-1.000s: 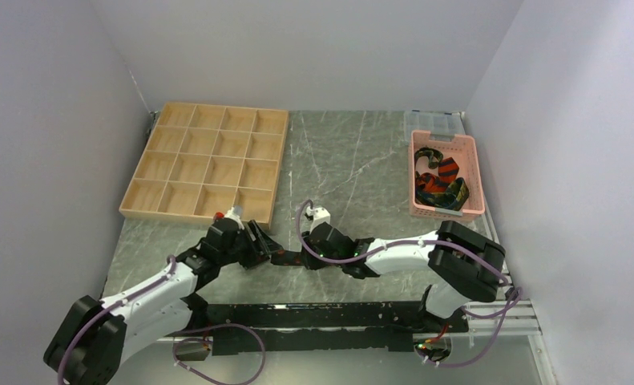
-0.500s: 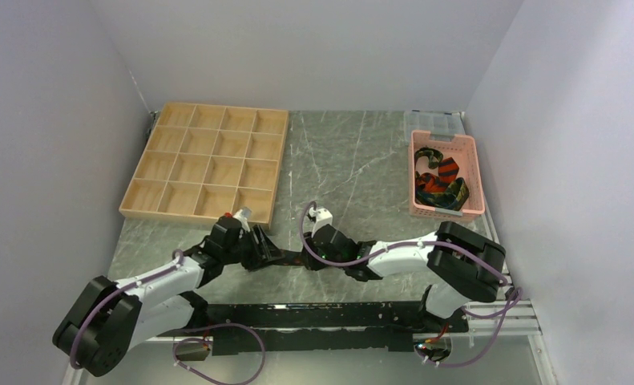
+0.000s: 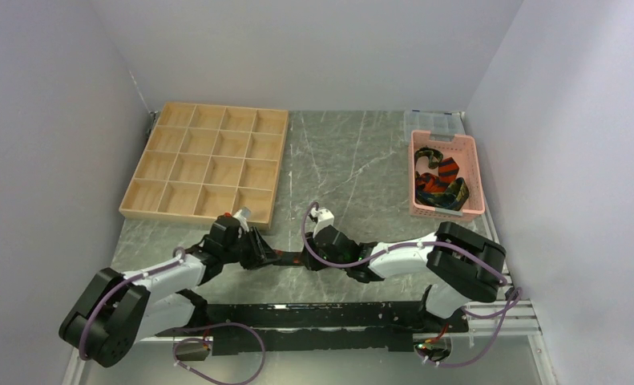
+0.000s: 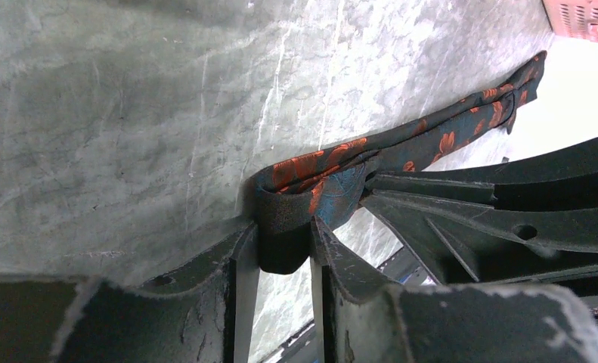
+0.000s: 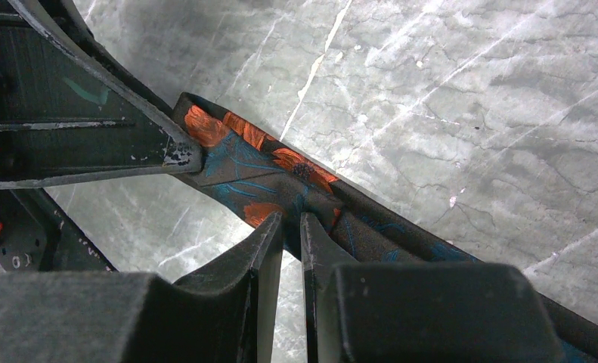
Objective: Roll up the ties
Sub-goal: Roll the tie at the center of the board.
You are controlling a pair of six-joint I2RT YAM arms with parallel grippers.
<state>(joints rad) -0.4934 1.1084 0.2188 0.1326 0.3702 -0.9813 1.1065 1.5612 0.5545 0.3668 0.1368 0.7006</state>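
Observation:
A black tie with orange-red leaf blotches (image 3: pixel 289 258) lies stretched on the marble table between my two grippers, near the front edge. In the left wrist view the tie (image 4: pixel 432 136) is folded into a small loop at one end. My left gripper (image 4: pixel 282 227) has its fingers pressed on both sides of that loop. My left gripper (image 3: pixel 269 253) faces the right gripper (image 3: pixel 307 258) almost tip to tip. In the right wrist view my right gripper (image 5: pixel 291 219) is slightly open around the tie (image 5: pixel 243 162) just beside the fold.
A pink slotted basket (image 3: pixel 450 140) at the right back holds more ties (image 3: pixel 438 183), striped and bright. A clear plastic box (image 3: pixel 434 120) sits behind it. A wooden tray of compartments (image 3: pixel 205 164) lies at the left back, close to my left gripper.
The left gripper's jaws have closed in on the folded end of the tie, and the left arm has swung lower. The right gripper has stayed slightly open and barely moved.

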